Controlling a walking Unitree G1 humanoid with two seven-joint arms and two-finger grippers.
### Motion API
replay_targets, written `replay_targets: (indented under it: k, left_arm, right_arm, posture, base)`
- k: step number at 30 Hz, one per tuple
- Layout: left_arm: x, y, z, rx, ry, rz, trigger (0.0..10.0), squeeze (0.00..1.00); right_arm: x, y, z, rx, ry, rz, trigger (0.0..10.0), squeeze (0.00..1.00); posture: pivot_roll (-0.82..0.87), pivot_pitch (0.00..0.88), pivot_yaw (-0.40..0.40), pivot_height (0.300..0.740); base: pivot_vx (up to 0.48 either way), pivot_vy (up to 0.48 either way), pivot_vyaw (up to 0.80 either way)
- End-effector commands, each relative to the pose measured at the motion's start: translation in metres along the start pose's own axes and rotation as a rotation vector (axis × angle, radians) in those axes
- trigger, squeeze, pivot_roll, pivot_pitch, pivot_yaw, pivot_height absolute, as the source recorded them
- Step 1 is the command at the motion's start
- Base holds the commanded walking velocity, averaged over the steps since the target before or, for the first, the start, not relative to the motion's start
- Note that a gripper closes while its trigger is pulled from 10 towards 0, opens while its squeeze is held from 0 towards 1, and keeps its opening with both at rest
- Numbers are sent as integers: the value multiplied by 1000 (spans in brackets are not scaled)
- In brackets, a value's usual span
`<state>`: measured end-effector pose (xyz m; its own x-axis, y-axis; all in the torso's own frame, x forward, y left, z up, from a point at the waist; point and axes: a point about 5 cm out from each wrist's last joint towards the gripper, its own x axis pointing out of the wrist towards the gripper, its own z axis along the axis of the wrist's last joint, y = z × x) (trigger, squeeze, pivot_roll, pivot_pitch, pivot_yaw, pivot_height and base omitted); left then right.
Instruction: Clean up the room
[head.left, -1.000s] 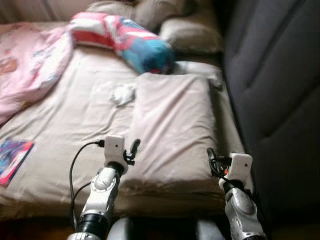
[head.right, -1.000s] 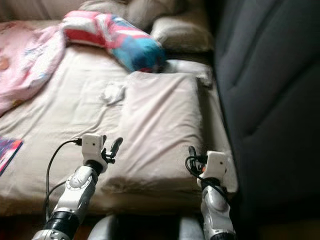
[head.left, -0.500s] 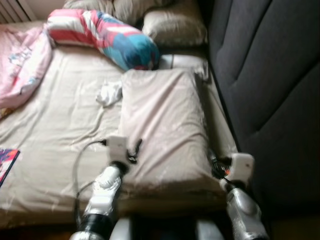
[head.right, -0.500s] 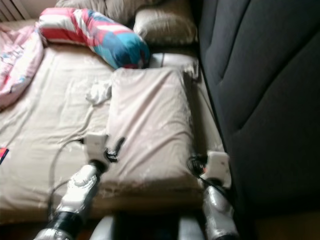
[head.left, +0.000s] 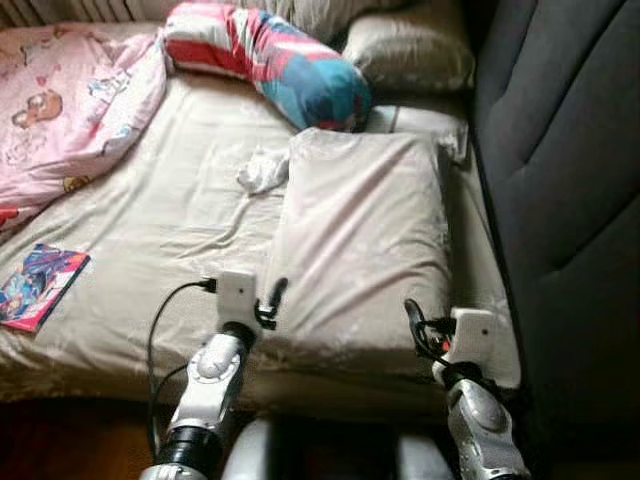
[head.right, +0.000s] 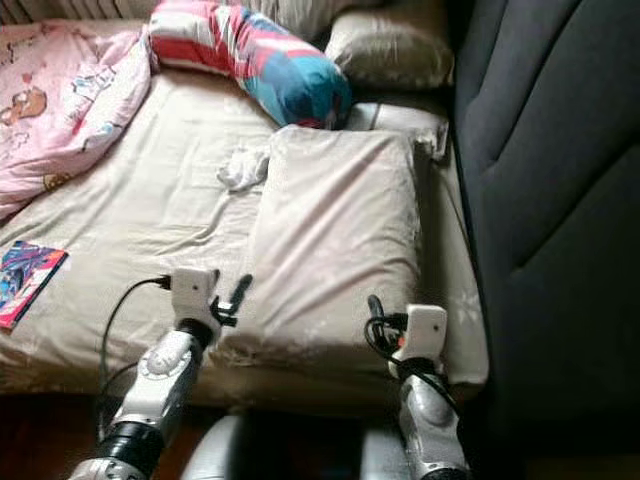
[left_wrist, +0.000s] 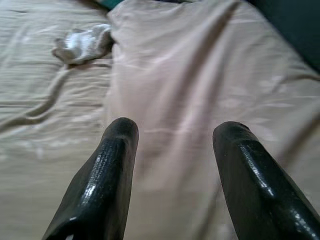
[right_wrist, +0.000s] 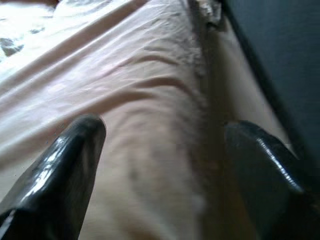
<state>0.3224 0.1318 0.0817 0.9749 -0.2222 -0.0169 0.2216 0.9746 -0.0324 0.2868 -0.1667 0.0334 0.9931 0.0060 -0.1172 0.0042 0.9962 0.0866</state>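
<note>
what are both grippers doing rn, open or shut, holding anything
Left gripper: open, holding nothing, over the pillow.
Right gripper: open, holding nothing, at the pillow's near edge.

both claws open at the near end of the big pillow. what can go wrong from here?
1. The left claw and right claw sit at the beige pillow's near corners; smooth fabric may slip from an uneven pinch.
2. The crumpled white cloth touches the pillow's far corner and could be dragged along.
3. The loose cable by the left wrist could snag.

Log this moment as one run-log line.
scene: bed | left gripper: open, at beige pillow near edge | right gripper: open, same pillow | nothing held
</note>
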Motion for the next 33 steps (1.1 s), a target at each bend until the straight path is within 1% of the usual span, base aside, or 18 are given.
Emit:
replay_targets:
  k: [1, 10, 12, 13, 16, 19, 21, 22, 25, 26, 27, 28, 29, 30, 33]
  left_arm:
    - [-2, 7, -3, 6, 21, 18, 10000, 0]
    - [-1, 2, -4, -8, 35, -12, 10000, 0]
    - [4, 2, -2, -19, 43, -10, 10000, 0]
    - [4, 2, -2, -19, 43, -10, 10000, 0]
    - [13, 5, 2, -7, 76, -10, 10000, 0]
    - [24, 9, 9, -5, 97, 7, 10000, 0]
    - [25, 9, 9, -4, 100, 9, 10000, 0]
    - [33, 11, 15, -4, 117, 17, 10000, 0]
    - [40, 14, 22, -19, 118, 25, 10000, 0]
    - [44, 17, 27, -48, 119, 39, 10000, 0]
    - [46, 18, 30, -52, 113, 45, 10000, 541]
    - [48, 19, 33, -51, 107, 49, 10000, 961]
    - [50, 20, 37, -51, 95, 54, 10000, 1000]
    - [51, 20, 39, -59, 86, 53, 10000, 1000]
    - [52, 17, 40, -67, 76, 47, 10000, 1000]
  right_arm:
    - [-3, 1, -6, 15, 23, -14, 10000, 0]
    - [5, -8, 8, 19, -35, -73, 10000, 0]
    - [11, -8, 13, 10, -33, -75, 10000, 0]
    - [11, -8, 13, 10, -33, -75, 10000, 0]
    - [23, -11, 21, -10, -10, -81, 10000, 0]
    - [35, -13, 30, -55, 28, -75, 10000, 0]
    - [36, -13, 30, -58, 34, -77, 10000, 0]
    - [47, -14, 39, -63, 65, -76, 10000, 0]
    - [56, -15, 50, -79, 77, -79, 10000, 0]
    - [61, -15, 58, -72, 67, -81, 10000, 0]
    - [63, -15, 62, -69, 59, -78, 10000, 0]
    - [65, -14, 65, -68, 54, -76, 10000, 0]
    - [67, -14, 70, -62, 42, -74, 10000, 0]
    - [68, -13, 72, -46, 33, -69, 10000, 976]
    - [68, -13, 70, -30, 31, -70, 10000, 1000]
  posture:
    - [-132, 225, 23, 659]
    - [-134, 216, 26, 659]
    - [-133, 216, 27, 659]
    - [-133, 216, 27, 659]
    - [-133, 218, 29, 659]
    - [-132, 224, 31, 659]
    - [-132, 224, 31, 659]
    - [-130, 230, 30, 659]
    - [-128, 244, 30, 659]
    - [-127, 258, 29, 659]
    - [-127, 266, 30, 659]
    - [-127, 270, 30, 659]
    - [-128, 276, 30, 659]
    - [-127, 279, 31, 659]
    - [-124, 294, 34, 659]
  base:
    - [0, 0, 0]
    - [0, 0, 0]
    - [0, 0, 0]
    - [0, 0, 0]
    - [0, 0, 0]
    - [0, 0, 0]
    - [0, 0, 0]
    - [0, 0, 0]
    - [0, 0, 0]
    - [0, 0, 0]
    - [0, 0, 0]
    - [0, 0, 0]
    - [0, 0, 0]
    - [0, 0, 0]
    - [0, 0, 0]
